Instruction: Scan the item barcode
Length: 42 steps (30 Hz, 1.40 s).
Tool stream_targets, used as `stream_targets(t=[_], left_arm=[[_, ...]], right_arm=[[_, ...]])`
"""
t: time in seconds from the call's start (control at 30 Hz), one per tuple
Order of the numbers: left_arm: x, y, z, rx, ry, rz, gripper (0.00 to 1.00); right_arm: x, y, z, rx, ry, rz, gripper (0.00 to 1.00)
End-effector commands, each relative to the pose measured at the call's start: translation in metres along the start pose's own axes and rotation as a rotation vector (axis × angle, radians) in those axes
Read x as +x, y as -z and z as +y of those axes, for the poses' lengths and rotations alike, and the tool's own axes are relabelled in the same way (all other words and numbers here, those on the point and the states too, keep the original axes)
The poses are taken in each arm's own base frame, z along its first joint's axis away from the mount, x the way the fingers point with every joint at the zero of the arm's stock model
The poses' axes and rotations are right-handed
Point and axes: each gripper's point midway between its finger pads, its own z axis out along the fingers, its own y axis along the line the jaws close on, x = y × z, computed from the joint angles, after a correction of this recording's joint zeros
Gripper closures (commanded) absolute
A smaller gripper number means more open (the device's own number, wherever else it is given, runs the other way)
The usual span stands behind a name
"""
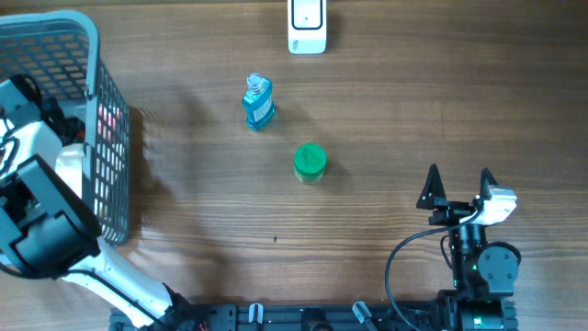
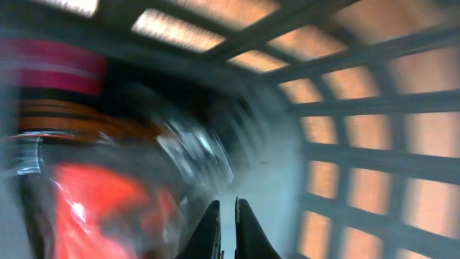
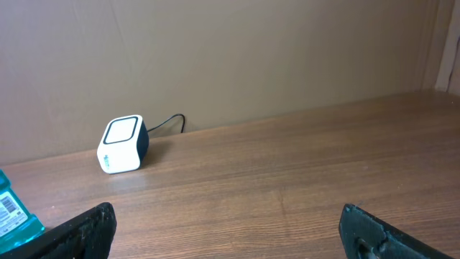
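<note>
My left gripper (image 2: 228,203) is down inside the grey wire basket (image 1: 92,55), its two dark fingers pressed almost together with nothing visible between them. Just left of the fingertips lies a blurred red, shiny packet (image 2: 93,201). A blue bottle (image 1: 258,101) stands on the table, and its labelled edge (image 3: 11,212) shows in the right wrist view. A green-lidded jar (image 1: 310,162) stands near it. The white barcode scanner (image 1: 307,28) sits at the far edge. My right gripper (image 1: 457,175) rests wide open and empty near the front right.
The basket's mesh wall (image 2: 359,144) is close on the right of my left fingers. The left arm (image 1: 37,211) leans over the basket's near side. The scanner (image 3: 122,144) has a cable running to the back wall.
</note>
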Motion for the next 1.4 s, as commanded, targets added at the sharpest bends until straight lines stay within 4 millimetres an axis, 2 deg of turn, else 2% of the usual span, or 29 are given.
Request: stream_targets(t=[0.0, 0.23, 0.33, 0.4, 0.43, 0.5, 0.53, 0.57, 0.63, 0.7, 0.77, 0.8, 0.87, 1.0, 1.1, 1.2, 1.23, 1.37], left_arm=[[0.003, -0.012, 0.014, -0.048, 0.000, -0.013, 0.96], [0.013, -0.005, 0.031, -0.123, -0.010, 0.046, 0.96], [0.010, 0.008, 0.025, -0.112, -0.021, 0.051, 0.95], [0.003, 0.019, 0.007, -0.055, -0.065, 0.035, 0.83], [0.000, 0.024, 0.000, -0.030, -0.086, 0.026, 0.68], [-0.009, 0.041, -0.021, 0.038, -0.119, 0.002, 0.23], [-0.013, 0.051, -0.030, 0.065, -0.126, -0.008, 0.15], [-0.017, 0.062, -0.038, 0.090, -0.124, -0.018, 0.07], [-0.024, 0.082, -0.052, 0.138, -0.117, -0.036, 0.00], [-0.029, 0.100, -0.062, 0.174, -0.113, -0.047, 0.00], [-0.033, 0.127, -0.072, 0.211, -0.169, -0.055, 0.00], [-0.032, 0.134, -0.070, 0.206, -0.209, -0.047, 0.00], [-0.028, 0.142, -0.055, 0.148, -0.258, -0.021, 0.00], [-0.015, 0.145, -0.014, -0.007, -0.370, 0.054, 0.00], [-0.005, 0.149, 0.024, -0.151, -0.390, 0.128, 0.00], [0.004, 0.156, 0.052, -0.255, -0.402, 0.193, 0.00], [0.008, 0.159, 0.058, -0.274, -0.441, 0.224, 0.00], [0.034, 0.168, 0.063, -0.197, -0.719, 0.416, 0.00]], right_arm=[[-0.002, 0.001, 0.004, -0.022, 0.018, -0.009, 0.00], [-0.002, 0.001, 0.004, -0.022, 0.018, -0.009, 0.00], [-0.002, 0.001, 0.004, -0.022, 0.017, -0.009, 0.00], [-0.002, 0.001, 0.004, -0.022, 0.018, -0.009, 0.00], [-0.002, 0.001, 0.004, -0.022, 0.017, -0.009, 0.00], [-0.002, 0.001, 0.004, -0.022, 0.017, -0.009, 0.00], [-0.002, 0.001, 0.004, -0.022, 0.018, -0.009, 0.00], [-0.002, 0.001, 0.004, -0.022, 0.018, -0.009, 0.00], [-0.002, 0.001, 0.004, -0.022, 0.017, -0.009, 0.00], [-0.002, 0.001, 0.004, -0.022, 0.018, -0.009, 0.00], [-0.002, 0.001, 0.004, -0.022, 0.018, -0.009, 0.00], [-0.002, 0.001, 0.004, -0.022, 0.017, -0.009, 0.00], [-0.002, 0.001, 0.004, -0.022, 0.017, -0.009, 0.00], [-0.002, 0.001, 0.004, -0.022, 0.017, -0.009, 0.00], [-0.002, 0.001, 0.004, -0.022, 0.017, -0.009, 0.00], [-0.002, 0.001, 0.004, -0.022, 0.017, -0.009, 0.00], [-0.002, 0.001, 0.004, -0.022, 0.018, -0.009, 0.00], [-0.002, 0.001, 0.004, -0.022, 0.017, -0.009, 0.00]])
